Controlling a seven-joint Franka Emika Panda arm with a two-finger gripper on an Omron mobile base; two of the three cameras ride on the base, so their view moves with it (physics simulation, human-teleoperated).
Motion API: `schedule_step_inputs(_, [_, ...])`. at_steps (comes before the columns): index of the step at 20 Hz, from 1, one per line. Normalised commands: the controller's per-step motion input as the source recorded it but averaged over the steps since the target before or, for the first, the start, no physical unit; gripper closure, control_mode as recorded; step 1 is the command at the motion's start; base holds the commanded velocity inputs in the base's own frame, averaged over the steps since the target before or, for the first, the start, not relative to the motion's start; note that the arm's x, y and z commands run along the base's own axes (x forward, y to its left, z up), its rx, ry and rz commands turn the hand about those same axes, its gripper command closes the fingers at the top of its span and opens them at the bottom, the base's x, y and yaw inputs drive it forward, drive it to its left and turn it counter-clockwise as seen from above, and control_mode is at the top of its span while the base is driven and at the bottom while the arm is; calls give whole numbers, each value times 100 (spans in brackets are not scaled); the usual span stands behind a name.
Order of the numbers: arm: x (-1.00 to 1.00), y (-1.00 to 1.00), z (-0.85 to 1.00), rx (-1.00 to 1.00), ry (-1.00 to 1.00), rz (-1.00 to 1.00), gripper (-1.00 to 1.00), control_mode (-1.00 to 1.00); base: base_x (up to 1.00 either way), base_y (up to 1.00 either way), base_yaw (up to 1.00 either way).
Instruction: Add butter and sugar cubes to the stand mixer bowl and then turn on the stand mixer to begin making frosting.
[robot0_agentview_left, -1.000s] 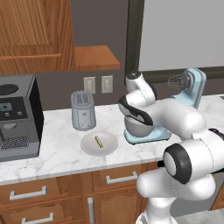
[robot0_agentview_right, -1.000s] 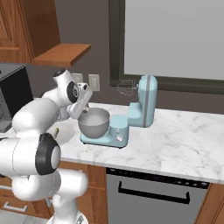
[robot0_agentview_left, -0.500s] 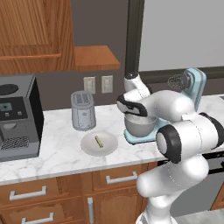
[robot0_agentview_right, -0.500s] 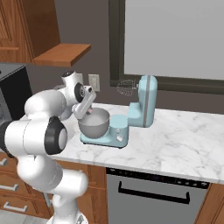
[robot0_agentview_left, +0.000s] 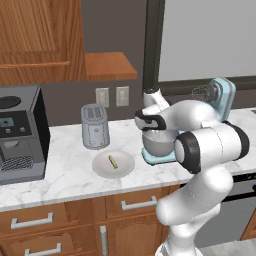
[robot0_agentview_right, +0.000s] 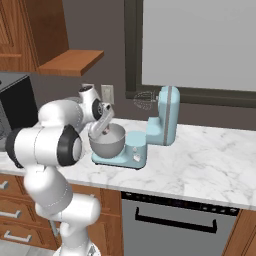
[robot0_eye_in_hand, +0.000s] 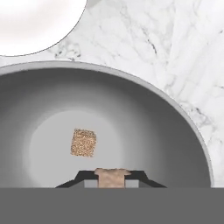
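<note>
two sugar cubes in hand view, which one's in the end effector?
The lower sugar cube, pinched between the end effector's dark fingertips over the mixer bowl. The other cube lies loose on the bowl's floor.

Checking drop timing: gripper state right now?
Gripper: shut on a small tan-brown sugar cube between its dark fingertips, over the deep brushed-steel mixer bowl; another tan cube lies on the bowl's bottom.

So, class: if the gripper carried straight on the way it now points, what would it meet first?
Most likely the inside floor of the stand mixer bowl, near the sugar cube lying there. The gripper holds another cube; depth is unclear.
</note>
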Motion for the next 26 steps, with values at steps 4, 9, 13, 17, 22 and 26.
schedule_step_inputs(4, [11,-14,-30,3,0,0,100,-100,0,0,0])
schedule_step_inputs(9, [13,-6,-27,3,2,0,-100,-100,0,0,0])
schedule_step_inputs(13, [13,0,-16,3,5,0,-100,-100,0,0,0])
schedule_step_inputs(17, [0,0,2,2,0,0,-100,-100,0,0,0])
schedule_step_inputs(22, [-41,0,52,5,-3,0,-100,-100,0,0,0])
schedule_step_inputs(26, [-75,10,98,5,-10,0,-100,-100,0,0,0])
